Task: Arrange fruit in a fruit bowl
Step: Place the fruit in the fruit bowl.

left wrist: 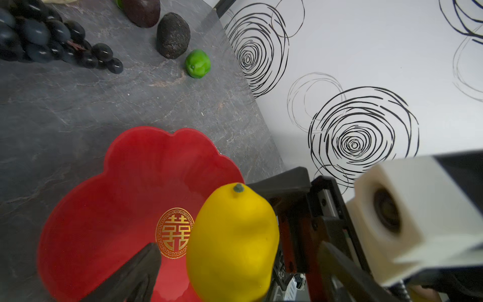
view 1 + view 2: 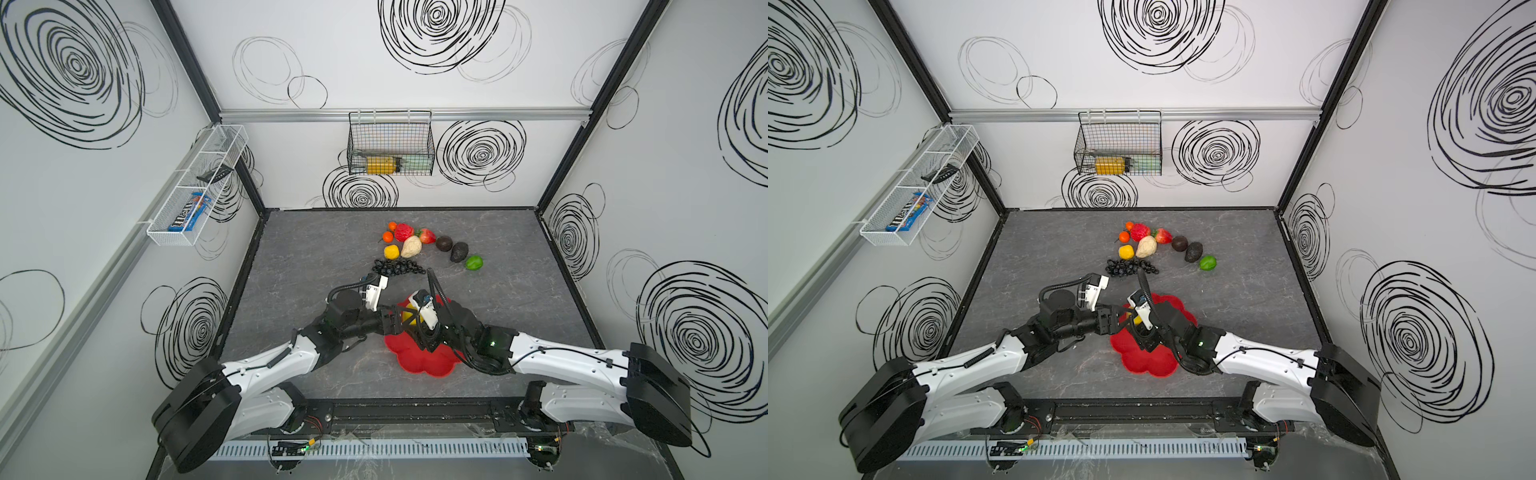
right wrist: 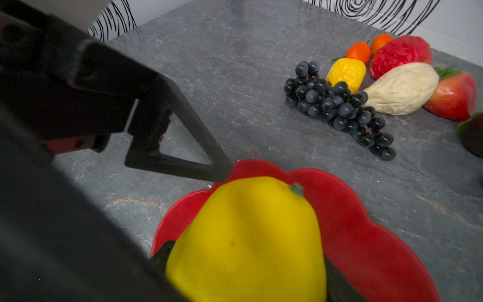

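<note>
The right gripper [image 3: 248, 264] was clamped on a large lemon [image 3: 248, 235]. In the right wrist view a dark finger [image 3: 162, 257] showed at each side of the fruit. The lemon hung over the red bowl [image 3: 366, 222]; whether it touched the bowl's floor could not be told. The left gripper [image 2: 402, 316] stood wide apart just beside the lemon, holding nothing. The right wrist view showed one triangular finger [image 3: 183, 149] of the left gripper reaching almost to the lemon's top.

In both top views the arms and wrist cameras hid most of the lemon [image 2: 411, 309] and the far part of the bowl [image 2: 415, 361]. Only the left wrist view showed the gold emblem [image 1: 174, 232] at the bowl's middle, just beside the lemon.

The other fruit lay on the grey table [image 2: 519, 291], well apart from the bowl, toward the back wall. The left wrist view caught the grapes [image 1: 39, 34], two avocados [image 1: 173, 35] and the lime [image 1: 197, 63]. The right wrist view caught the grapes, a smaller lemon [image 3: 346, 73], two tangerines [image 3: 358, 52], the apple [image 3: 400, 56], the beige piece [image 3: 402, 89] and the strawberry [image 3: 454, 96]. Only the top views showed the black wire basket [image 2: 390, 145] and the white basket [image 2: 199, 187] on the walls.
</note>
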{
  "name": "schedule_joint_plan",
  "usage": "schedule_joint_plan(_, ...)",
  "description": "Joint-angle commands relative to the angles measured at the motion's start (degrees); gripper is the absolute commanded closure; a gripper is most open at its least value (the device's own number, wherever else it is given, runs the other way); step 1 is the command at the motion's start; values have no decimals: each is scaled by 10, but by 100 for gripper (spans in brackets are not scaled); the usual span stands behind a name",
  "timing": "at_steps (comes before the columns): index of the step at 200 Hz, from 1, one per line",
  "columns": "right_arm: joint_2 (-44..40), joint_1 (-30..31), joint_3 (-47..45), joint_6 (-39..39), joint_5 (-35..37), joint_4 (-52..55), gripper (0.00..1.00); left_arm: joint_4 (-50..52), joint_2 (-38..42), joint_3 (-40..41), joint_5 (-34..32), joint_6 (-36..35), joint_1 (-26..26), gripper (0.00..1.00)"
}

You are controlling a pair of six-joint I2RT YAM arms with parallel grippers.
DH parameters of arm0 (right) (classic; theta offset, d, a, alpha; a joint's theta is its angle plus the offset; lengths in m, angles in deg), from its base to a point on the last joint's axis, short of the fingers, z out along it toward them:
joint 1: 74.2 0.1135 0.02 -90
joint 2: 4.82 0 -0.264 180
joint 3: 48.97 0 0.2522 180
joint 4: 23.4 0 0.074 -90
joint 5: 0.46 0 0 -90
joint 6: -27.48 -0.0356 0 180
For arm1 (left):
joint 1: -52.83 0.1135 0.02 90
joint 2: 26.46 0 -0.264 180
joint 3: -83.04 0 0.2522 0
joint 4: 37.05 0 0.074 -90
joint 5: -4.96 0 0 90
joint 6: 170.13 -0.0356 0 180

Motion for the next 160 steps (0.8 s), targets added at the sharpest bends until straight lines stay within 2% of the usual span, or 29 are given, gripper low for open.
schedule_joint_plan(1,-8,17,-6,21,26,-48,32,-23,-15,-19,17,-17,-3,3)
schedule_joint_plan(27,-10,20,-7,21,33,-55,32,-23,-24,-20,20,-19,-3,8)
schedule_joint_plan(91,-8,23,-7,22,41,-57,31,-52,-56,-26,48,-6,-4,42)
schedule_joint_plan(116,-9,23,-4,11,57,-51,27,-50,-66,-35,45,-8,-4,48)
schedule_joint_plan(160,-34,16,-9,-2,74,-31,16,-42,-72,-44,18,-13,-5,50)
